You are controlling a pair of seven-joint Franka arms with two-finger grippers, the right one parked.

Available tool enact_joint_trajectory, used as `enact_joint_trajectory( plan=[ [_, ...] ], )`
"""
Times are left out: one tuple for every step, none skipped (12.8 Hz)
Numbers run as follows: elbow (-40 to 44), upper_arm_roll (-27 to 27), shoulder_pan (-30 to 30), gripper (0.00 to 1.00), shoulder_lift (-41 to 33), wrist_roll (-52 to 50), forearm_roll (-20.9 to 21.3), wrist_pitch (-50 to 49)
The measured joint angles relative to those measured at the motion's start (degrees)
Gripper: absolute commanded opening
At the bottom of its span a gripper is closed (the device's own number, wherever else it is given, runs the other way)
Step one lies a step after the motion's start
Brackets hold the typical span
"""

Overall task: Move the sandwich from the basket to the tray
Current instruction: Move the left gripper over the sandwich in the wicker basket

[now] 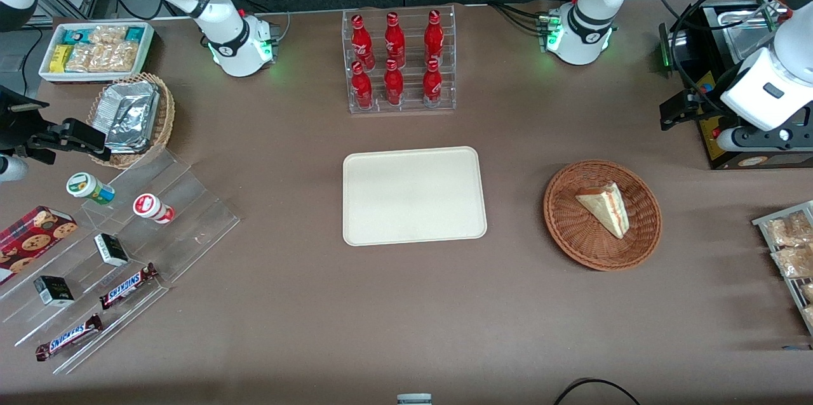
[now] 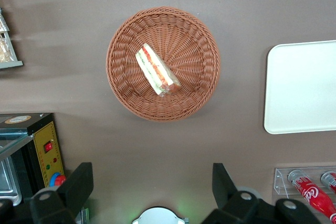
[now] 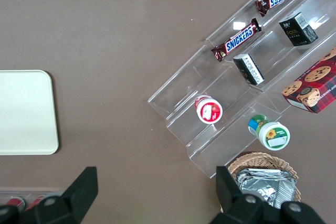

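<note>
The sandwich (image 1: 606, 207), a pale bread wedge with a red-pink filling stripe, lies in the round reddish-brown basket (image 1: 571, 227) toward the working arm's end of the table. The left wrist view looks down on the same sandwich (image 2: 157, 70) in the basket (image 2: 194, 51). The cream tray (image 1: 413, 195) sits bare at the table's middle, beside the basket, and its edge shows in the left wrist view (image 2: 304, 87). My gripper (image 1: 667, 114) hangs above the table, farther from the front camera than the basket and apart from it. The gripper (image 2: 151, 182) is open and holds nothing.
A clear rack of red bottles (image 1: 399, 62) stands farther from the front camera than the tray. A black and yellow appliance (image 1: 730, 138) is beside my gripper. Snack packets (image 1: 791, 252) lie at the working arm's table edge. A foil-packet basket (image 1: 133, 116) and a clear snack stand (image 1: 127, 246) are toward the parked arm's end.
</note>
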Motion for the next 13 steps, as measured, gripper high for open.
enact_joint_trajectory(
  plan=[
    [0.0, 0.01, 0.0, 1.0, -0.06, 0.0, 0.0, -0.62],
    [-0.02, 0.02, 0.0, 1.0, -0.27, 0.0, 0.0, -2.17],
    [-0.14, 0.07, 0.0, 1.0, -0.5, 0.0, 0.0, -2.76],
    [-0.63, 0.17, 0.01, 1.0, -0.59, 0.0, 0.01, -2.83],
    [-1.91, 0.29, 0.03, 1.0, -0.65, 0.0, 0.06, -2.51],
    [-3.99, 0.37, 0.1, 1.0, -0.78, 0.0, 0.11, -1.31],
    [-6.56, 0.58, 0.17, 1.0, -0.94, 0.0, 0.18, 0.61],
    [-9.38, 0.94, 0.23, 1.0, -1.14, 0.0, 0.23, 2.87],
    [-12.53, 1.27, 0.37, 1.0, -1.35, -0.01, 0.23, 5.83],
    [-15.47, 1.51, 0.45, 1.0, -1.52, -0.32, 0.23, 8.99],
    [-18.32, 1.66, 0.48, 1.0, -1.67, -1.35, 0.23, 12.49],
    [-21.05, 1.69, 0.48, 1.0, -1.78, -2.98, 0.23, 16.22],
    [-23.85, 1.68, 0.48, 1.0, -1.8, -5.22, 0.23, 19.95]
  ],
)
